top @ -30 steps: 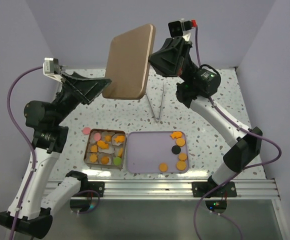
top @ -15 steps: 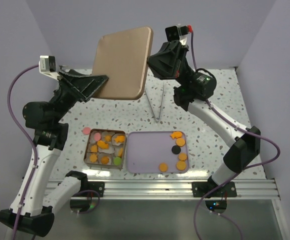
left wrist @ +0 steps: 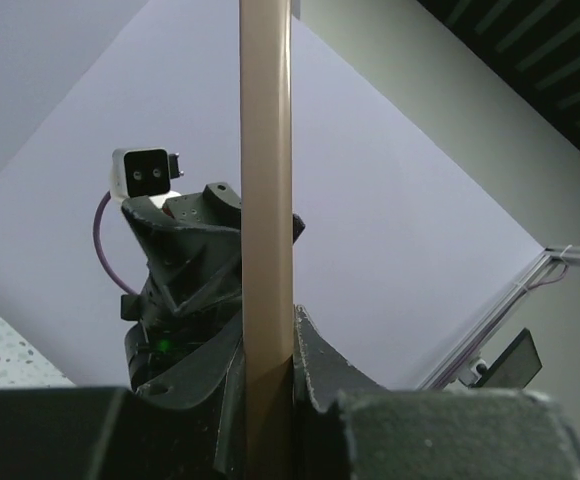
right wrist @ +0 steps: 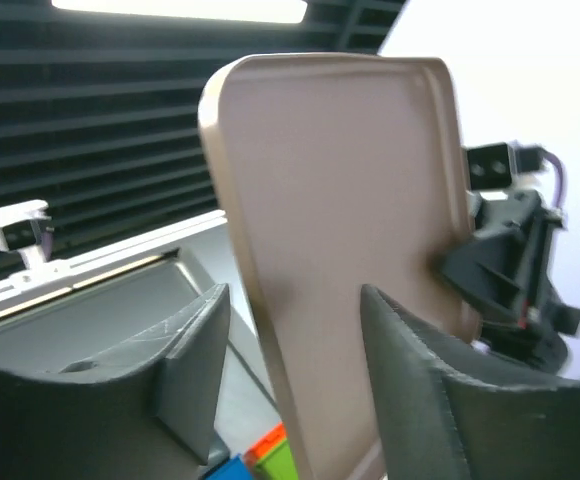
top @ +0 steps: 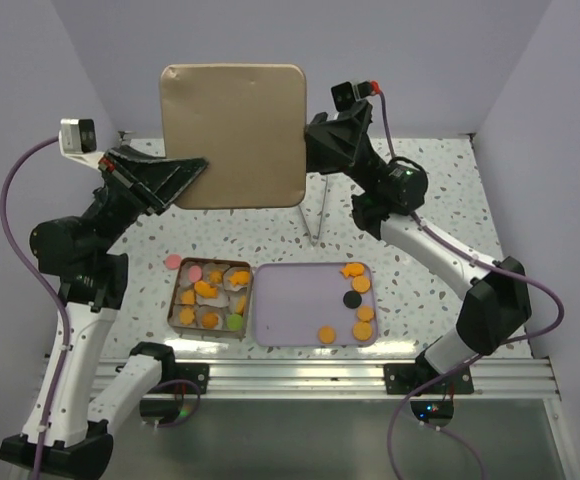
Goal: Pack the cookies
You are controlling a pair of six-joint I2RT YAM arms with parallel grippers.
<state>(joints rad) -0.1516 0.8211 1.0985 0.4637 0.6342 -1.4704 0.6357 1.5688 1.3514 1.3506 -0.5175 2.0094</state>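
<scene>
Cookies (top: 210, 291): mostly orange discs and stars, one black

Tan lid (left wrist: 266, 200) edge-on, upright between jaws; right gripper (left wrist: 185, 300) behind it.

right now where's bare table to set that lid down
Open speckled table lies right of the tongs and right of the lavender tray. The strip left of the tin is narrow. The tin is crowded with cookies.
</scene>
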